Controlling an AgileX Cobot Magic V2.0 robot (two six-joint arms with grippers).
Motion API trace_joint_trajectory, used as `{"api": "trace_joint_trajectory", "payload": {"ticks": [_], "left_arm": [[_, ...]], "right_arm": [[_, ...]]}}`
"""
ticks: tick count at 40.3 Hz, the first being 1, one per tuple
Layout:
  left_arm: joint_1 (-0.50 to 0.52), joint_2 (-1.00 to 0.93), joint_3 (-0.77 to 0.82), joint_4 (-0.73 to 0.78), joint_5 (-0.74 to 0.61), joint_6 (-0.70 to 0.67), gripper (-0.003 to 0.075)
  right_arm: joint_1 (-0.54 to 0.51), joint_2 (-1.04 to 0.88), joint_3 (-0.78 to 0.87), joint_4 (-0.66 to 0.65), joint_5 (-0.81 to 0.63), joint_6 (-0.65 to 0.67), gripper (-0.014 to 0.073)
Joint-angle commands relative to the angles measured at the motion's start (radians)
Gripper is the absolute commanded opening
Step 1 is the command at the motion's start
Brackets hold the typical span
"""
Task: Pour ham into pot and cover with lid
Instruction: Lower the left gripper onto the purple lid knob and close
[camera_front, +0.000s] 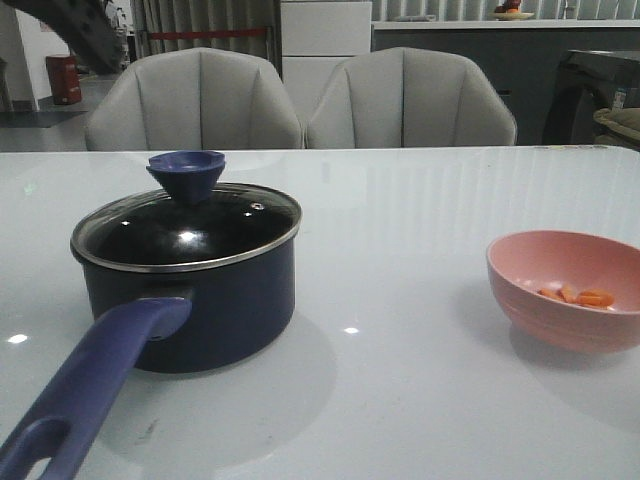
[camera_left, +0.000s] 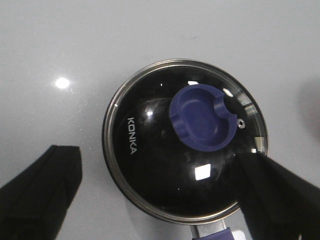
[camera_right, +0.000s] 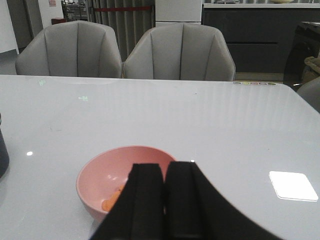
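Your left tool hangs released over the lid on the pot; your right tool, clenched, sits above the ham bowl.

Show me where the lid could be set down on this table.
Bare table lies between the pot and the bowl, and behind both toward the chairs. The near left is taken by the pot handle. The lid sits on the pot.
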Motion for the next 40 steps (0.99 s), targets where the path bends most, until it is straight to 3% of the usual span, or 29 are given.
{"api": "trace_joint_trajectory", "payload": {"ticks": [1,19,30,40], "left_arm": [[-0.018,0.078,-0.130,-0.005,0.036,-0.034,0.0650],[-0.073,0.381,-0.508,-0.005,0.317,-0.088,0.0650],[-0.073,0.503,-0.647,-0.007,0.489,-0.111,0.0650],[-0.073,0.546,-0.677,-0.057,0.556,-0.122,0.0650]], "right_arm": [[-0.006,-0.020,0.011,-0.007,-0.084,-0.003,0.0141],[-0.006,-0.020,0.011,-0.007,-0.084,-0.003,0.0141],[-0.006,-0.021,0.011,-0.007,-0.084,-0.003,0.0141],[-0.006,-0.021,0.011,-0.007,-0.084,-0.003,0.0141]]}}
